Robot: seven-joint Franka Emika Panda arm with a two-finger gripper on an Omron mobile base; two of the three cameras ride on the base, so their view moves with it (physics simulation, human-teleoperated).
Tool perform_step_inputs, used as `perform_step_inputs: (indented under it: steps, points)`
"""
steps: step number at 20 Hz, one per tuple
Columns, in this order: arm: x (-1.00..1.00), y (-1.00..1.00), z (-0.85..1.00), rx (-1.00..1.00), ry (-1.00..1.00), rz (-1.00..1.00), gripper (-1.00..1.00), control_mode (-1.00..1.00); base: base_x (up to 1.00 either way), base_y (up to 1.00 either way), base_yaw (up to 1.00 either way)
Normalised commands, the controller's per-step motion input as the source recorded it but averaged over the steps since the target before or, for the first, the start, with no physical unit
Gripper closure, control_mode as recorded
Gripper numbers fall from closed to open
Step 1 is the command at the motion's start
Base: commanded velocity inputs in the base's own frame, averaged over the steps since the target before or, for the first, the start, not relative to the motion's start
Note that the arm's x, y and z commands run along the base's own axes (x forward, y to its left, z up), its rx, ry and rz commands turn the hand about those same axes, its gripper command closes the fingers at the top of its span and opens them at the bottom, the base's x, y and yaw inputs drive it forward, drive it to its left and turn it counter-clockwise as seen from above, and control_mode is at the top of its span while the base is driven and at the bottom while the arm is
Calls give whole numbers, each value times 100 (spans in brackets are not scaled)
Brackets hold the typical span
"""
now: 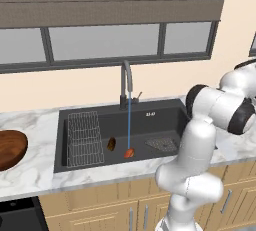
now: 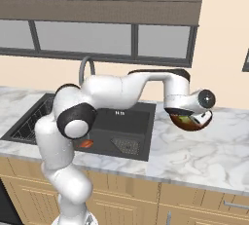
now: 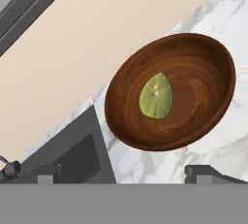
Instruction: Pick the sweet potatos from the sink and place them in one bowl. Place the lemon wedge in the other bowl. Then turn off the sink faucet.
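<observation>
The lemon wedge (image 3: 156, 95) lies inside the right wooden bowl (image 3: 203, 68) on the marble worktop (image 2: 204, 156), with the gripper (image 3: 126, 173) above it, fingers apart and empty. Both sweet potatos, brown (image 1: 111, 144) and orange (image 1: 129, 152), wait in the sink (image 1: 160, 117). I judge the arm should rise straight before swinging left, avoiding the faucet (image 1: 126, 82).

Arm's stretched out to its right, elbow bent high, wrist turned down. The claw (image 2: 194, 121) hangs low at the far end, fingertips (image 3: 201, 172) spread wide, nothing between them.
</observation>
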Motion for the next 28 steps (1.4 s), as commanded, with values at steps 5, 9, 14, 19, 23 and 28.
perform_step_inputs:
  steps: [5, 9, 14, 19, 23, 28]
  points:
    - [-100, 100, 52, -38, -2, 6, -100, -100, 0, 0, 0]
    - [-85, 100, 47, -46, 8, 14, -100, -100, 0, 0, 0]
    - [-37, 100, 29, -42, 22, 13, -100, -100, 0, 0, 0]
    - [-1, 98, 3, -14, 30, 15, -100, -100, 0, 0, 0]
    - [13, 92, -15, 0, 26, 26, -100, -100, 0, 0, 0]
    - [48, 56, -3, 2, 31, 13, -100, -100, 0, 0, 0]
